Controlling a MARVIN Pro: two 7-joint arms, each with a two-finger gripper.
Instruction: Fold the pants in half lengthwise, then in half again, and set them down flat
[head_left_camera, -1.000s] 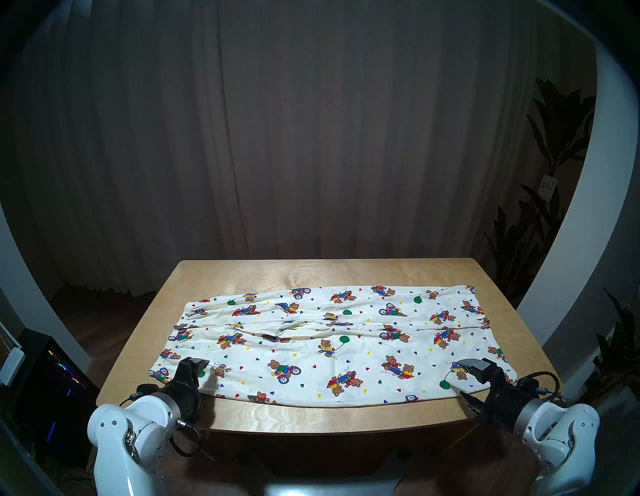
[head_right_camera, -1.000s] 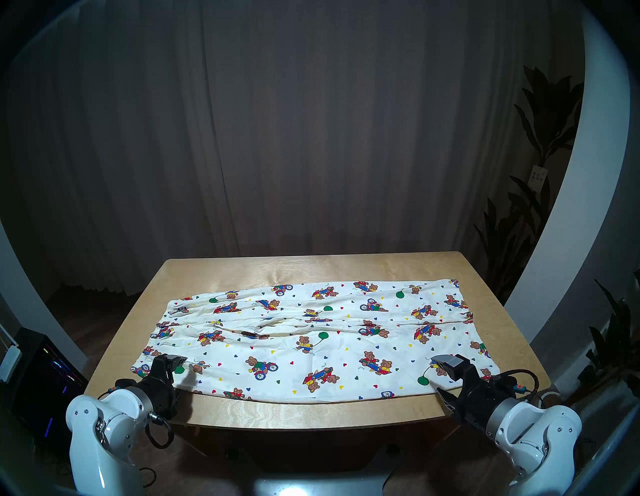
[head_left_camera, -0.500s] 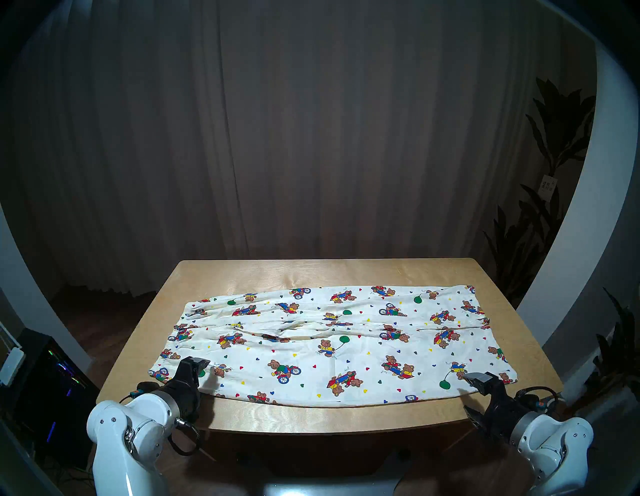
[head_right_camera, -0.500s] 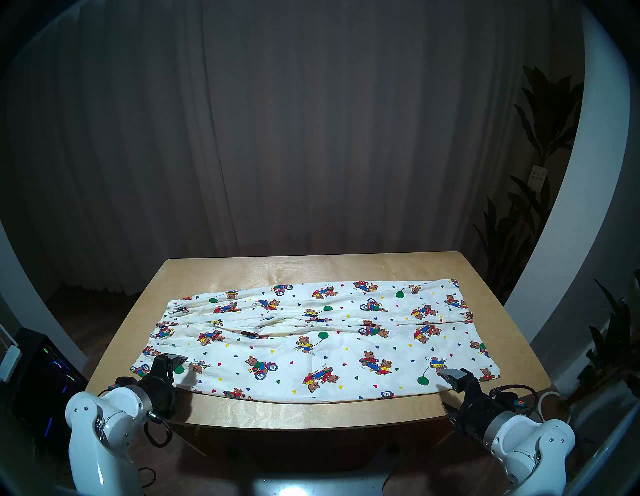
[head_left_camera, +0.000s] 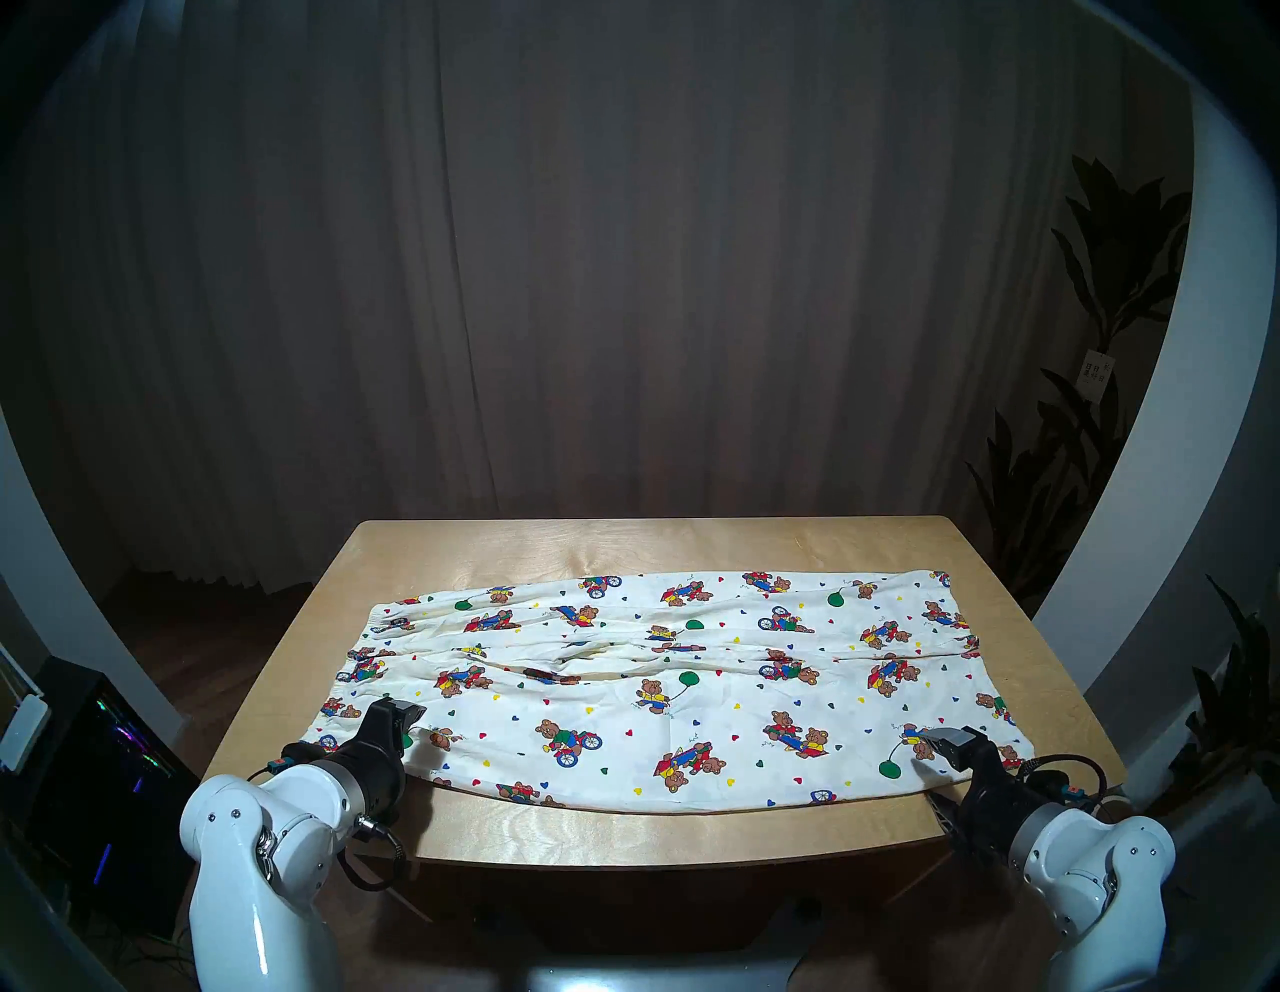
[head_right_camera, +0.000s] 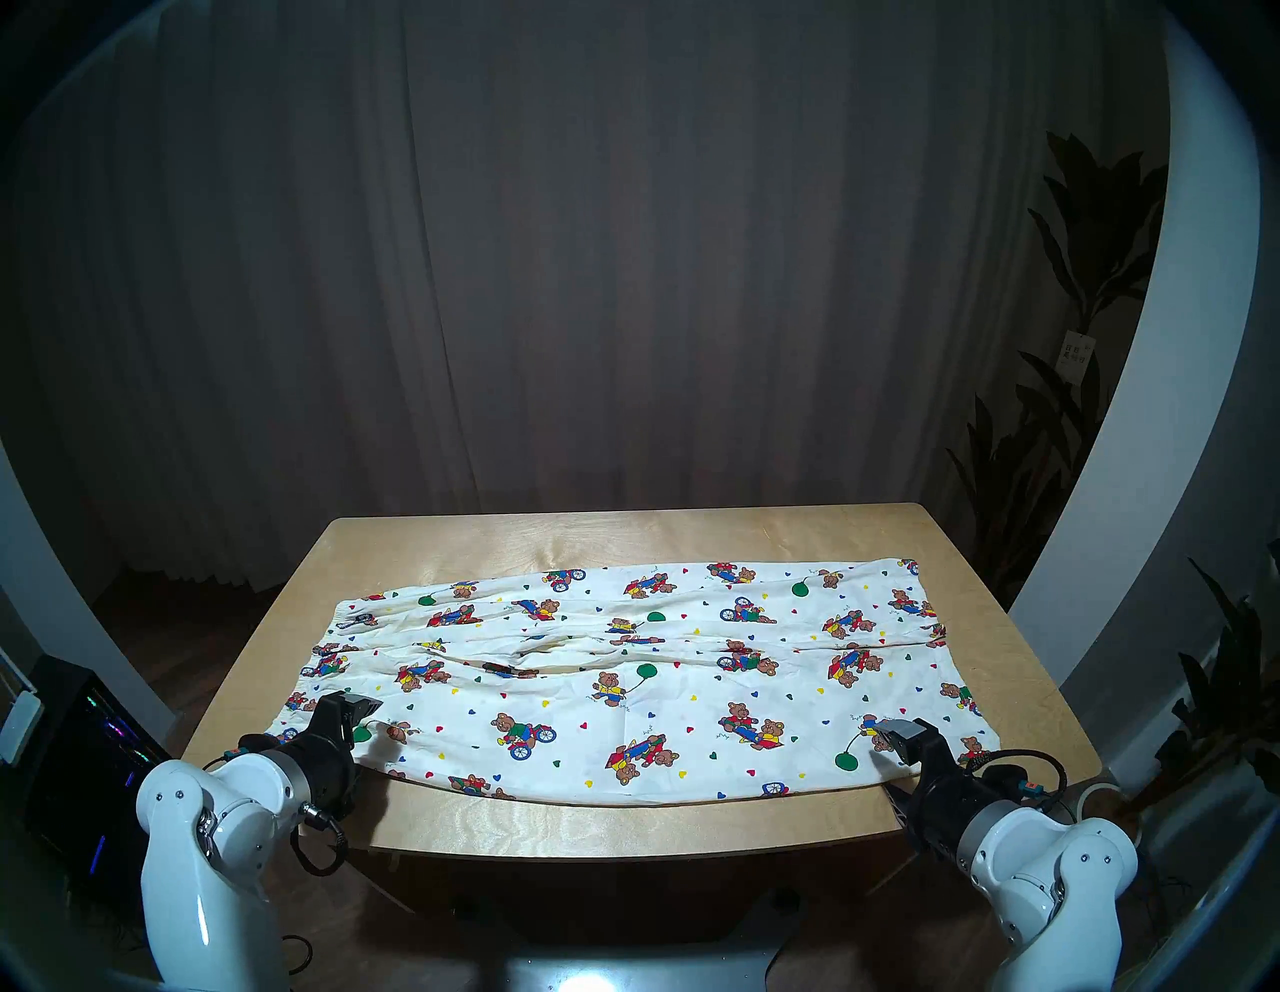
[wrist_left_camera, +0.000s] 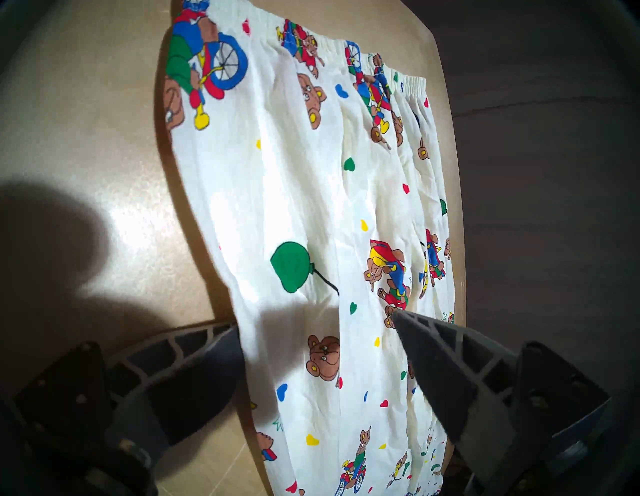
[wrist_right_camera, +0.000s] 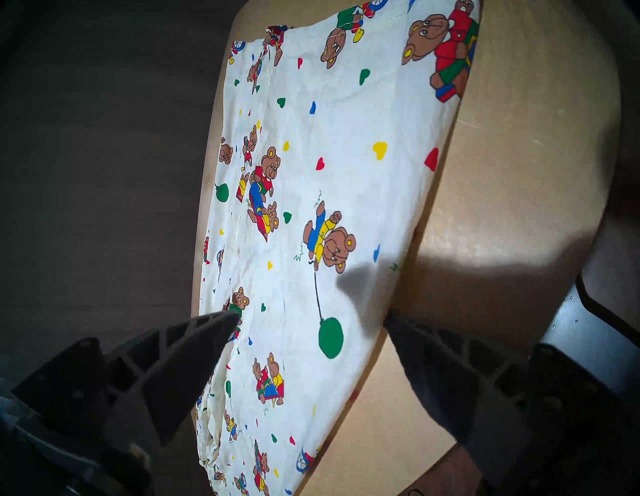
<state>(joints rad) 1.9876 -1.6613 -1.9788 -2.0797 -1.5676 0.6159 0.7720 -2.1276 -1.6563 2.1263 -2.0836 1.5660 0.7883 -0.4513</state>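
Cream pants (head_left_camera: 665, 686) lay spread flat on the wooden table (head_left_camera: 644, 547), waist at its left end. Both grippers, left (wrist_left_camera: 315, 325) and right (wrist_right_camera: 311, 317), stood wide open astride the near edge, holding nothing.
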